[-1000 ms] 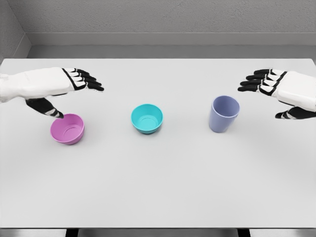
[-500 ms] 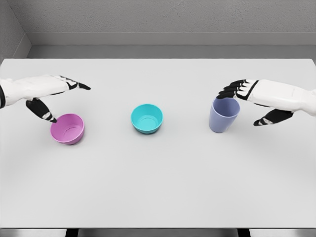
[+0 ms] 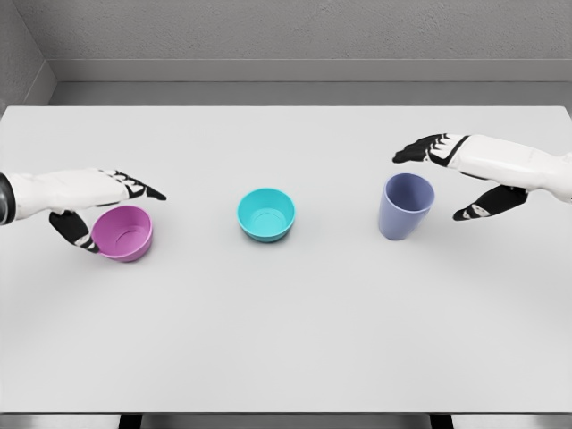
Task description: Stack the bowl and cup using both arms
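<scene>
Altogether, the white desk (image 3: 286, 340) carried two bowls and one cup, none bearing legible markings. Nearest stood the pink bowl (image 3: 122, 232), with the left hand (image 3: 85, 192) against its left rim, fingers spread around it, no firm grasp evident. The teal bowl (image 3: 265, 214) sat centrally. The blue cup (image 3: 406, 206) stood upright; the right hand (image 3: 469, 165) hovered just beyond, fingers open, holding nothing.

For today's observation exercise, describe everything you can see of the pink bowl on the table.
The pink bowl is small, round, smooth and plastic-looking, with a ring at its inner bottom. It stands upright and empty on the white table, leftmost of the three vessels. The left hand brackets it, fingers over the far rim, thumb at its left side; firm contact cannot be told.
</scene>
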